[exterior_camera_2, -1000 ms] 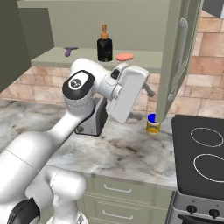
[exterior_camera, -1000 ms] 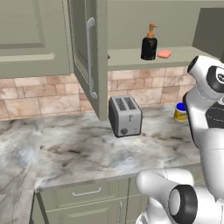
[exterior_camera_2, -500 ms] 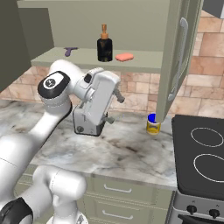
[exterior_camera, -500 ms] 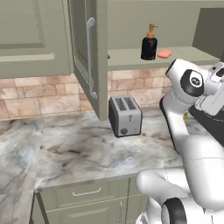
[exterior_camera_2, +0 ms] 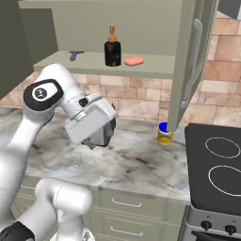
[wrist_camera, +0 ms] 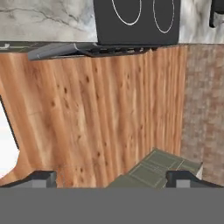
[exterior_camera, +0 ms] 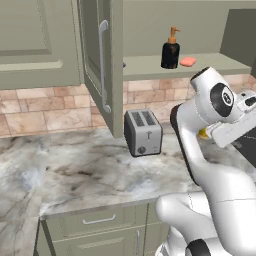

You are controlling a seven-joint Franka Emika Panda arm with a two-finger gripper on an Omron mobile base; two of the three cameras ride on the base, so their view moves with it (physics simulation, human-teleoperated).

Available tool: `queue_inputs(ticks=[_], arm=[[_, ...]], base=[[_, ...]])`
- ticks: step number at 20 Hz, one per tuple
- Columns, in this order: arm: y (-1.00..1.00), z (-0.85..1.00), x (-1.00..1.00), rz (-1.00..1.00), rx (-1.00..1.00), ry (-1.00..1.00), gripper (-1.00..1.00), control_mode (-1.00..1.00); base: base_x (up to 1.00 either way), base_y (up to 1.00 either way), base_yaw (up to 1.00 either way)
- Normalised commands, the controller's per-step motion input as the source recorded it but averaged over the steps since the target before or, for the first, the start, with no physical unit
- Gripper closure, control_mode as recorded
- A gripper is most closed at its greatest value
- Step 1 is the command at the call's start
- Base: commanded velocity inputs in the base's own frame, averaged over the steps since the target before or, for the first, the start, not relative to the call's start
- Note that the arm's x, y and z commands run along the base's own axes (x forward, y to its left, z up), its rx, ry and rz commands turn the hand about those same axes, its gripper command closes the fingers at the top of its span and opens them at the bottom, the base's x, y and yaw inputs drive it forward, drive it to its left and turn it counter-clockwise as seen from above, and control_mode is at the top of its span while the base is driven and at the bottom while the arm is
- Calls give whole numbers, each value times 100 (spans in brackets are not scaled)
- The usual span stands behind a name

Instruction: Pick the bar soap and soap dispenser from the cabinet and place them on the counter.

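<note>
Pink bar soap & dispenser both on cabinet shelf; approach step. Claw wide open, empty, aimed floorward; needs raising to shelf.

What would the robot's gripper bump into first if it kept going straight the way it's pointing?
Probably the wooden floor. The open gripper looks down along it, with nothing showing between the fingertips and the planks. A green cabinet sits close beside that line, so depth is hard to judge.

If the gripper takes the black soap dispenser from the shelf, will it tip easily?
Probably yes: the soap dispenser stands tall and narrow, so a push near its orange pump may topple it. The bar soap beside it lies flat, probably steadier.
</note>
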Motion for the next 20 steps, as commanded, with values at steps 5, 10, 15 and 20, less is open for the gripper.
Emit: queue_inputs(ticks=[5, 10, 15, 20], arm=[[52, -41, -19, 0, 44, -10, -100, -100], [23, -35, -15, -1, 48, -17, -100, -100], [0, -5, -10, 0, 30, -31, -100, -100], [4, 27, -3, 2, 11, -33, -100, -100]], base=[[0, 0, 0], [0, 0, 0], [0, 0, 0], [0, 0, 0]])
